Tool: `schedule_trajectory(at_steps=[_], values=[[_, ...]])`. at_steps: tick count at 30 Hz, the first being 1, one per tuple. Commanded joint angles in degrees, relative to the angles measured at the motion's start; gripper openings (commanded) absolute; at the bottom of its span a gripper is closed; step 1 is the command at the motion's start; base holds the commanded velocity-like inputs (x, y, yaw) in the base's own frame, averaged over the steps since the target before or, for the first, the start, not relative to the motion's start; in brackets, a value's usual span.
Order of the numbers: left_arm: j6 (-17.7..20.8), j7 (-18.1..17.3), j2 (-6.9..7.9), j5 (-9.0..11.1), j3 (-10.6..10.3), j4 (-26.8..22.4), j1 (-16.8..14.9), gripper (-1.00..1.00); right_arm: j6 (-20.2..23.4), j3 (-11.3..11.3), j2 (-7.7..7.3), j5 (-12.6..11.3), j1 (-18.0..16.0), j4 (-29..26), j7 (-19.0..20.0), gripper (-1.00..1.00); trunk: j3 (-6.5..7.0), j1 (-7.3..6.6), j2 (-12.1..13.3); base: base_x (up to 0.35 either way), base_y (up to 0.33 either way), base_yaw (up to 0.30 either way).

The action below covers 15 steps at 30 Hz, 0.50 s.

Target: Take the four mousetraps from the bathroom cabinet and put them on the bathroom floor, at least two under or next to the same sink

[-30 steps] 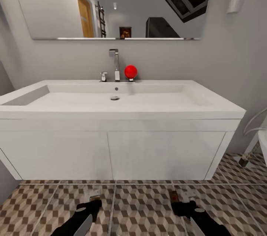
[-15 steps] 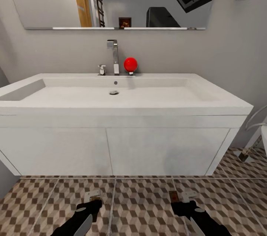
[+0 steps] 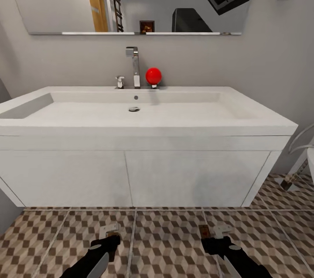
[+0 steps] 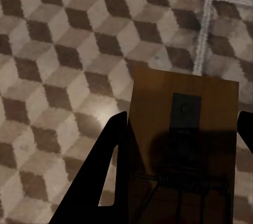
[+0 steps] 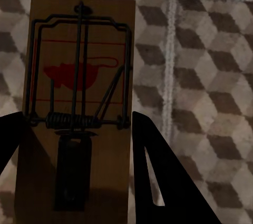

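The left gripper (image 3: 109, 234) is clamped on a mousetrap (image 4: 182, 150), a flat brown wooden board with a dark metal plate and coiled spring, its black fingers (image 4: 108, 171) pressed to the board's edges. The right gripper (image 3: 213, 236) grips a second mousetrap (image 5: 79, 103), whose wire bar, spring and red mouse print lie face up. Both traps hang above the bathroom floor (image 3: 170, 243), glossy tiles in a brown, beige and white cube pattern with pale grout. Nothing has shifted since half a second ago; both arms stay put. Beyond them stands the bathroom sink (image 3: 144, 173), a smooth white rectangular basin with flat front panels, a chrome faucet (image 3: 133, 66) and a red ball (image 3: 153, 75) at its far edge.
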Motion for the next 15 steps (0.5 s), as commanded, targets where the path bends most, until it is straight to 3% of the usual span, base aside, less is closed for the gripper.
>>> schedule_trajectory(at_steps=[1, 15], values=[[0.29, 0.6, 0.04, 0.24, -0.5, -0.14, -0.01, -1.0, 0.3, 0.33, -0.06, -0.8, -0.01, -0.12, 0.08, -1.0, -0.05, -0.01, -0.02, 0.0, 0.0, 0.0], [0.23, 0.66, 0.15, 0.15, -0.49, -0.13, 0.06, -1.0, 0.3, 0.33, -0.05, -0.8, -0.01, -0.12, 0.08, -1.0, -0.05, -0.01, -0.02, 0.053, -0.047, 0.0]])
